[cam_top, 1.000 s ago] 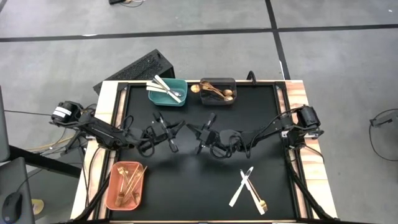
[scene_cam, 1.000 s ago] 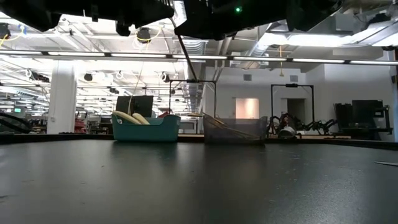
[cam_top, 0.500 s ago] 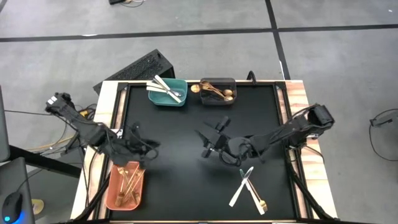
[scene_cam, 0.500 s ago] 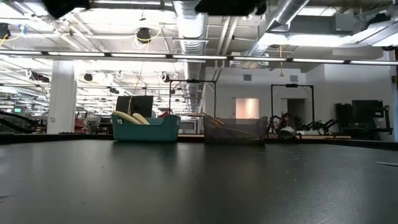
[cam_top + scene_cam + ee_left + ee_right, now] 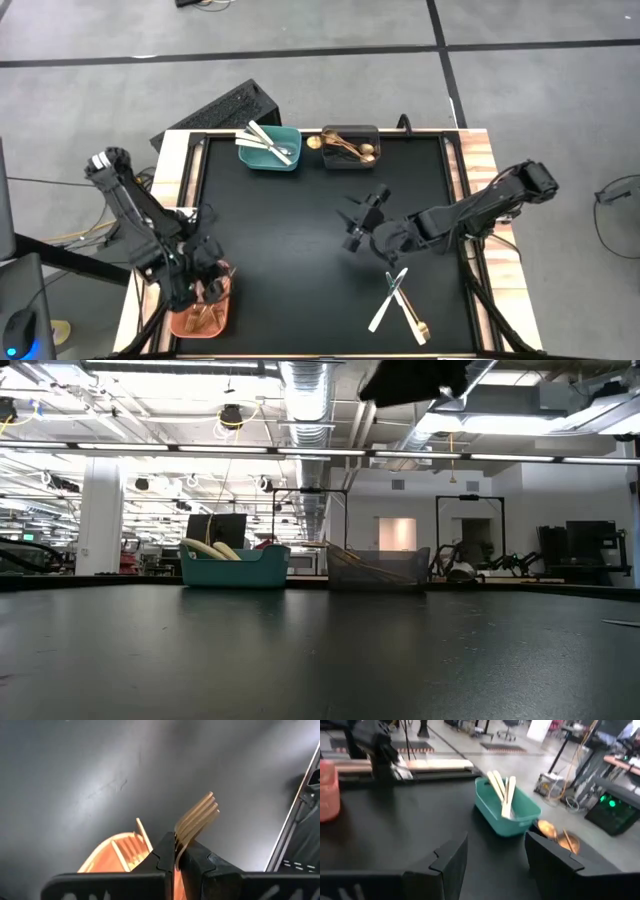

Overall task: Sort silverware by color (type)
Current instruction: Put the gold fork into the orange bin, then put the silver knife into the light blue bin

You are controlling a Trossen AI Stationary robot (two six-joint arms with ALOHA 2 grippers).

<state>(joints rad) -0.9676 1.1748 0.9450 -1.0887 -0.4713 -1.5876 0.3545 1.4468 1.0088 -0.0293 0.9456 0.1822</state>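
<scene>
Between the left gripper's (image 5: 175, 862) closed jaws, a gold fork (image 5: 195, 822), tines protruding; right jaws wide, empty.

Even, bright overhead light fills the scene: in the low view, long ceiling strip lamps (image 5: 300, 453) glow white and lay a soft sheen across the matte black tabletop (image 5: 320, 650), whose nearest stretch is out of focus. From above, shadows under the arms are faint and diffuse. The left wrist view is dimmer, with a pale streak of glare, while the right wrist view is smeared by blur.
</scene>
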